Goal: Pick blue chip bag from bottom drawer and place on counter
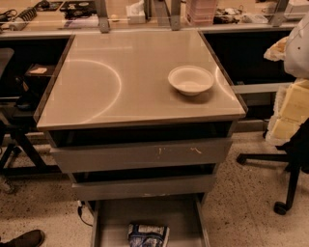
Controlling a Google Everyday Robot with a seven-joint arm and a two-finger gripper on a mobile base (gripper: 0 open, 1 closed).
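The blue chip bag (147, 235) lies on the floor of the open bottom drawer (145, 211), near its front edge at the bottom of the camera view. It is crinkled, dark blue with white patches. Above the drawer stands the counter (111, 82), a glossy beige-grey top with a dark rim. A white bowl (190, 80) sits on its right side. My gripper is partly in view at the right edge.
Two closed grey drawers (140, 155) sit between counter and bottom drawer. A chair with a wheeled base (280, 207) stands at the right. A shoe (21, 239) is at the bottom left. A cluttered workbench (145, 12) runs along the back.
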